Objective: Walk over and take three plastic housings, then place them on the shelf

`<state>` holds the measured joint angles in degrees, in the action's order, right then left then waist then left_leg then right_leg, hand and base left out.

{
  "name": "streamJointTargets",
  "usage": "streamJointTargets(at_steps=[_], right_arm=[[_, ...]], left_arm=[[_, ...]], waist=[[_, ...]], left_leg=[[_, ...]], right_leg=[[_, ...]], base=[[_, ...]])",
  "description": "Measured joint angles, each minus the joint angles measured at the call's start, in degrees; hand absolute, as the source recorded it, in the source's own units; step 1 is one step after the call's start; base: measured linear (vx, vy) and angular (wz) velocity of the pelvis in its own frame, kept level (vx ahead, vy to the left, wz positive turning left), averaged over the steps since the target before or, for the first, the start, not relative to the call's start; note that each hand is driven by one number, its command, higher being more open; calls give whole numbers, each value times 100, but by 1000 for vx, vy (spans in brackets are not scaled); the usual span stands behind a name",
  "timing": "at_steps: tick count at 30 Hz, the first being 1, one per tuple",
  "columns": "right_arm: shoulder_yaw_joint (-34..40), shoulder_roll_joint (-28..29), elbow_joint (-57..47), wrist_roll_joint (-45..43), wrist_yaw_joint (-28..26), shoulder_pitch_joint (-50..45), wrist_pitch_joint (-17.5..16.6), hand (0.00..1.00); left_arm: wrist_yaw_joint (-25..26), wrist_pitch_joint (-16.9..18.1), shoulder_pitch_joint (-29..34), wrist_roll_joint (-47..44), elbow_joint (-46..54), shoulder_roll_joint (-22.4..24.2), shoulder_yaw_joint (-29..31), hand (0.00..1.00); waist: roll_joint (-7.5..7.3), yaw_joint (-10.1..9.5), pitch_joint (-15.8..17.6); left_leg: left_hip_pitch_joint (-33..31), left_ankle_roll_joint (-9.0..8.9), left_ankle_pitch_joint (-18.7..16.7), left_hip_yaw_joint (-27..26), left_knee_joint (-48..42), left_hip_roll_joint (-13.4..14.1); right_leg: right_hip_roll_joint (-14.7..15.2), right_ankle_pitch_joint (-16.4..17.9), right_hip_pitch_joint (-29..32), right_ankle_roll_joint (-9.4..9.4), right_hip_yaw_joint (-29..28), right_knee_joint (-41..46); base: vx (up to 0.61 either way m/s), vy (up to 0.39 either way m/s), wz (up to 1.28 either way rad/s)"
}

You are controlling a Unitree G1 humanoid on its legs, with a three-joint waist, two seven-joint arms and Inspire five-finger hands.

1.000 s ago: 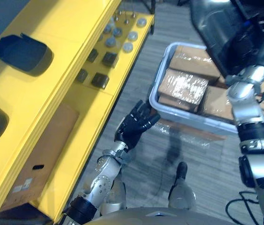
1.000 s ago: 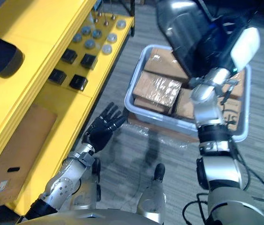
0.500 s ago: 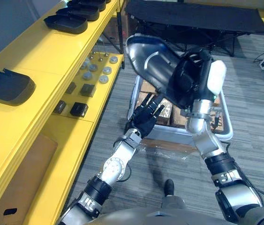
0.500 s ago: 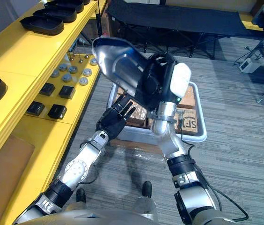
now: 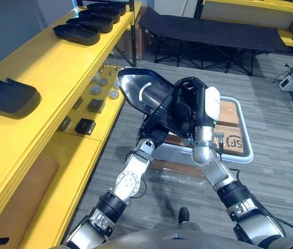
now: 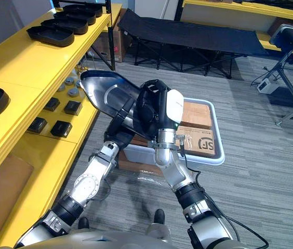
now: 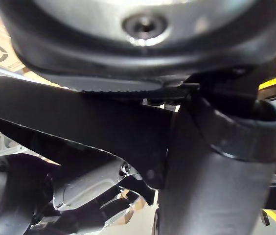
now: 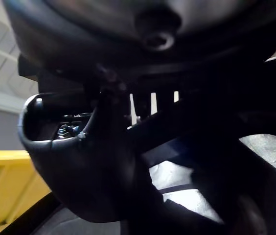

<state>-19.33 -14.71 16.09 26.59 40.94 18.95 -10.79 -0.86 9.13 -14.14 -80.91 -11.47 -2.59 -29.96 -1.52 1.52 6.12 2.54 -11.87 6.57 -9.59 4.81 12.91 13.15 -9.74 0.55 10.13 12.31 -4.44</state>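
A dark, glossy plastic housing (image 5: 147, 94) hangs in the air in front of me, its hollow side turned up. My right hand (image 5: 188, 109), its back in a white cover, is shut on the housing's wide end. From below, my left hand (image 6: 119, 130) reaches up with straight fingers (image 6: 125, 115) lying against the housing's underside. To my left, the yellow shelf (image 5: 48, 62) carries one housing (image 5: 9, 96) near me. Several more housings (image 5: 76, 33) stand in a row at its far end.
The shelf's lower board holds small black blocks (image 5: 84, 126) and grey round parts (image 5: 103, 82). A grey tote (image 5: 240, 155) of cardboard boxes sits on the floor behind my hands. A black cot (image 5: 214, 33) stands farther back. A cardboard box (image 5: 19, 205) sits on the bottom shelf.
The camera has swung up and round. My right hand has brought the housing across in front of me, and my left hand has risen from open air to touch its underside.
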Motion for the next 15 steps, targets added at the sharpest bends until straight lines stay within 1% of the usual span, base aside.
streamJointTargets(at_steps=[2, 7, 8, 15], right_arm=[[-39, -13, 19, 0, 78, -2, 0, 0], [-97, -15, 164, -22, 198, -16, -10, 0], [-102, -27, 165, -26, 222, -16, -7, 0], [-113, -124, 168, -65, 233, -22, 27, 0]], left_arm=[[-3, -54, 0, 115, 0, -8, -3, 100], [81, -65, -3, 795, 1, -57, -68, 100], [98, -62, -6, 987, 12, -57, -70, 0], [311, -62, -45, 1442, 18, -59, -121, 0]], waist=[[3, -2, -16], [12, -7, -144], [13, -13, -149], [16, -42, -151]], left_leg=[[0, 0, 0, 4, 0, 0], [0, 2, -5, 11, -1, 0], [0, 2, -5, 17, -1, 0], [0, 2, -15, 43, -2, 1]], right_leg=[[0, 0, -3, 0, 4, -2], [1, 1, -9, -1, 14, -5], [1, 1, -12, -1, 19, -5], [1, 2, -28, -3, 43, -6]], base=[[0, 0, 0], [0, 0, 0], [0, 0, 0], [0, 0, 0]])
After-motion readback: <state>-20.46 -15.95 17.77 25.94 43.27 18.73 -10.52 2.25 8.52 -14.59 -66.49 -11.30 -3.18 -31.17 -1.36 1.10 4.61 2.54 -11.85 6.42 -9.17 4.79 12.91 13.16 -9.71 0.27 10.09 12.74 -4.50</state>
